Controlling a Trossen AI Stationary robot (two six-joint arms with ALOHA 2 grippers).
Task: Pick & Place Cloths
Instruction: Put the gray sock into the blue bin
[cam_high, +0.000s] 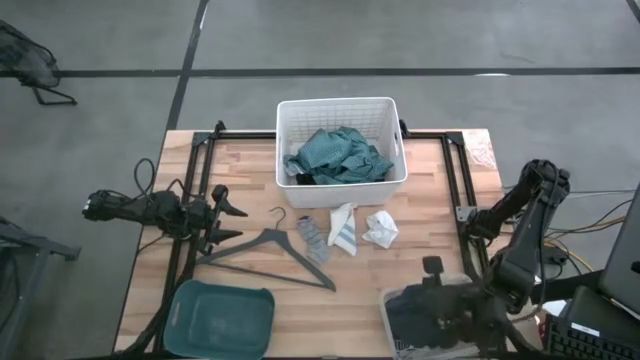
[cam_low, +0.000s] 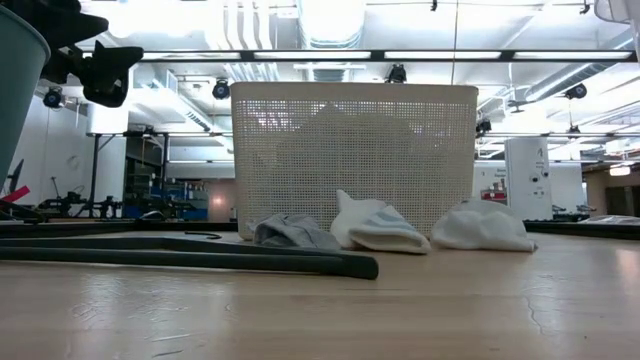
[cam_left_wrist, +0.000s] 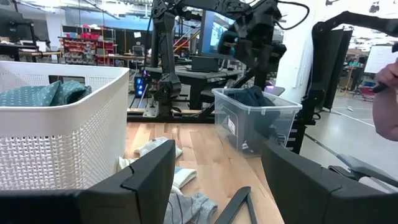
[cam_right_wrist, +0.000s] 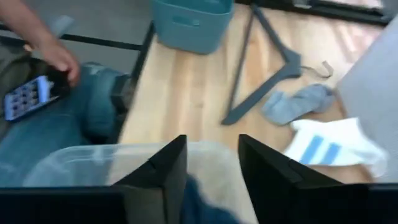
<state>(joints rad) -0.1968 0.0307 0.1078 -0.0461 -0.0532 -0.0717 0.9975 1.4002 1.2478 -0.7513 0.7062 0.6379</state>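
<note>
The cloths are scattered in three places. A teal-green cloth (cam_high: 337, 157) lies heaped in the white basket (cam_high: 392, 130) at the far middle of the table (cam_high: 420, 240), with a bit of black cloth under its near edge. Just in front of the basket, three small pieces lie on the wood: a grey sock (cam_high: 313, 239), a white sock with blue stripes (cam_high: 343, 229) beside it, and a crumpled white cloth (cam_high: 380, 230) next to that, all close together but apart from the basket wall. A dark navy cloth (cam_left_wrist: 252, 96) sits in the clear plastic bin (cam_left_wrist: 239, 127) at the near right corner.

My right pincer (cam_right_wrist: 211, 177) hangs directly over that clear bin, fingers apart with a gap between them and nothing in it. My left pincer (cam_high: 228, 222) waits at the left side of the table, jaws partly open and empty, pointing across toward the socks.

A dark grey hanger (cam_high: 265, 250) lies flat between my left pincer and the grey sock. A teal tub (cam_high: 220, 318) stands at the near left edge. Beyond the table edge a person's hand (cam_right_wrist: 59, 59) holds a phone (cam_right_wrist: 28, 96).
</note>
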